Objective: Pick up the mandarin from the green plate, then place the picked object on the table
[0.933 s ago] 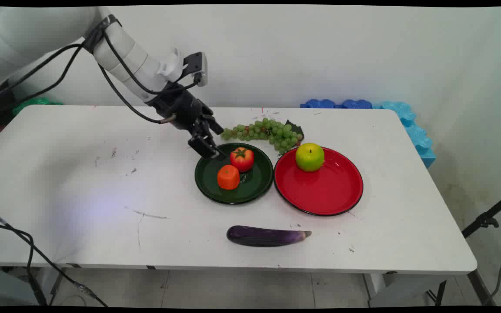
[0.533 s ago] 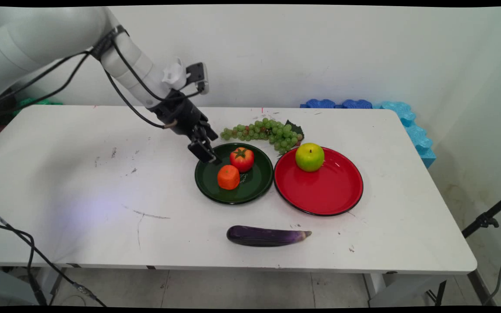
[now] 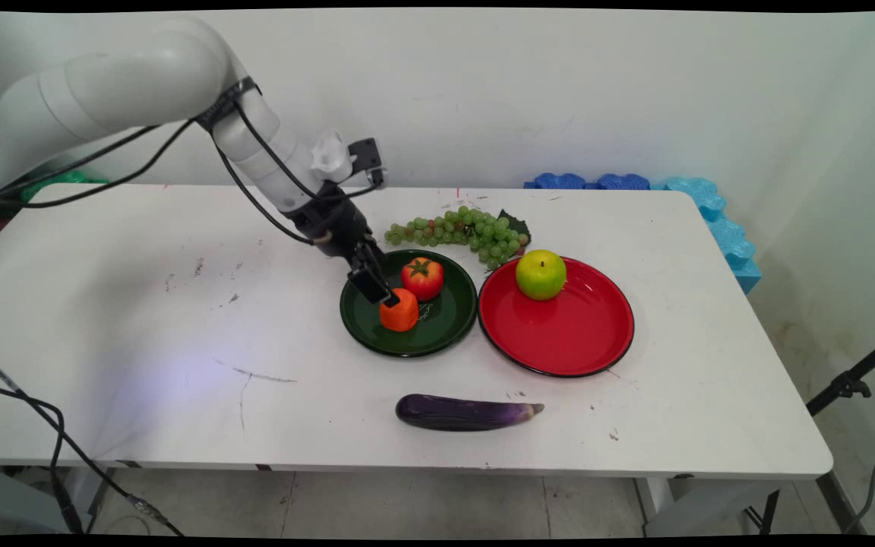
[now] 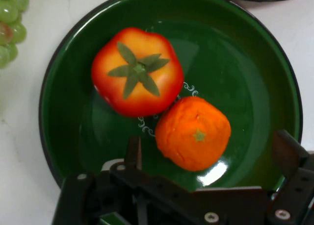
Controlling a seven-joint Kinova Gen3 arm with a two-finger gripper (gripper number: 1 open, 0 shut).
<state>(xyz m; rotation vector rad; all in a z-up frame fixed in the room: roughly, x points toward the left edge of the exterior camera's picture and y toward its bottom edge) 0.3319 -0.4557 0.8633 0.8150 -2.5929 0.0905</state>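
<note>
Now the orange (image 4: 193, 134), stem end up, is being straddled by the wide-open, empty gripper (image 4: 208, 154) in the green plate (image 4: 255, 78), beside the tomato (image 4: 137, 71).

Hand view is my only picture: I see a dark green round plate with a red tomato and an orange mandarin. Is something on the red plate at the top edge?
Observer: Yes. A green-yellow apple sits on the red round plate, near its far rim.
Operator: Does anything else lie on the table?
Observer: A long purple eggplant lies alone on the white table, on the near side of both plates.
Operator: How far does the grape bunch go?
Observer: The bunch of green grapes runs along the far side of the dark green round plate and ends by the red plate's far-left rim, with a dark leaf there.
</note>
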